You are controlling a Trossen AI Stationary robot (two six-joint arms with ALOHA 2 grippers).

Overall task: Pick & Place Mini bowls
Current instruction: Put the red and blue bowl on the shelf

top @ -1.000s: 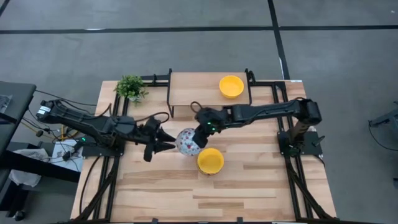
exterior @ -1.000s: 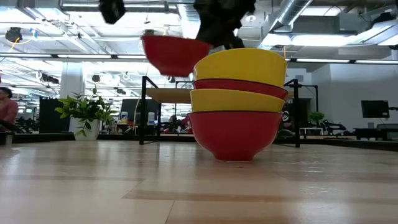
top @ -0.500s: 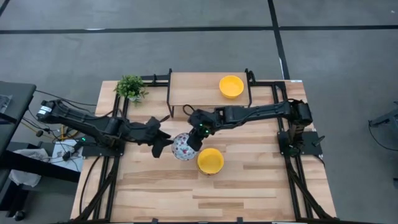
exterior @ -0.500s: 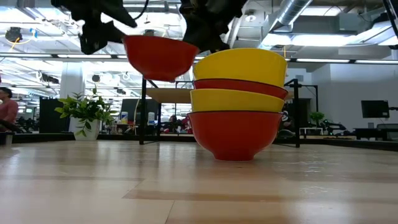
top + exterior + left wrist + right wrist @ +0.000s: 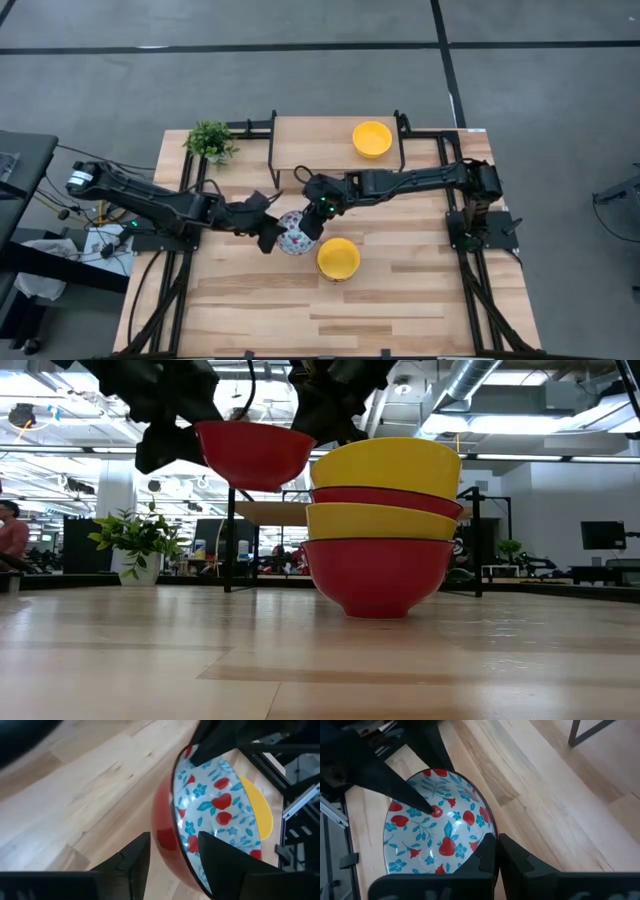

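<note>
**Mid-air handover of a floral bowl, left gripper not yet closed**

The small round bowl, red outside and white inside with red-and-blue flowers [image 5: 294, 233], hangs clear of the light wooden slatted table [image 5: 400, 300], as the low view shows. It sits just beside the stack of nested yellow and red mini bowls [image 5: 382, 525], apart from it and a little higher than its top rim.

The right gripper [image 5: 496, 851] has its fingers pressed together on the bowl's rim, one inside and one outside the wall; it alone carries the load. The left gripper [image 5: 172, 852] has reached the opposite side. Its fingers stand spread, straddling the rim, one fingertip [image 5: 431, 810] over the patterned interior and the other outside the red wall. Whether either pad already touches the wall cannot be told.

Judgement: the step in hand is a transfer from the right arm to the left (a pick is complete, the placing is not). The next move calls for the left fingers to close squarely on the rim before the right ones release; releasing early would drop the bowl onto the table or against the stack. The glazed wall looks slippery and the hold is on a thin edge, so tilt is the main risk.

One further plain yellow round bowl [image 5: 372, 138] rests on the raised wooden shelf at the far side, with a small green potted plant [image 5: 210, 141] at the table's far left corner.
</note>
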